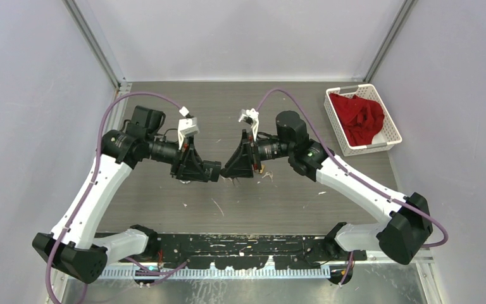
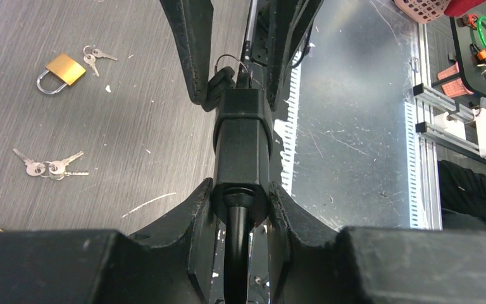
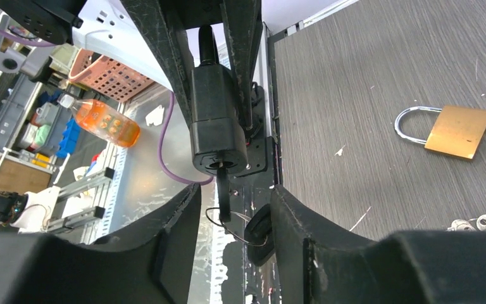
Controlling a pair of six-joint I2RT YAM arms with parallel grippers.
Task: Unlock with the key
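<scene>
Over the table, top view: my left gripper (image 1: 211, 172) and right gripper (image 1: 232, 170) met tip to tip above the grey table (image 1: 291, 107).
Far right corner: a white basket (image 1: 390, 137) held a red cloth (image 1: 357, 117).
Left wrist view, grip: my left fingers (image 2: 196, 209) were clamped on both sides of the black padlock (image 2: 240, 145), at its shackle end.
Left wrist view, key: the key (image 2: 240, 77) stuck out of the lock's far end, between my right fingers.
Left wrist view, table: a brass padlock (image 2: 64, 69) and loose keys (image 2: 50, 168) lay well apart from the lock; any lettering was too small to read.
Right wrist view, key: it sat in the keyhole, its head in the gap between my right fingers (image 3: 177, 234), touching neither.
Right wrist view, jaws: they stood apart and gripped nothing.
Right wrist view, ring: a spare key (image 3: 259, 235) hung from the wire ring (image 3: 218, 223) against one finger's inner face.
</scene>
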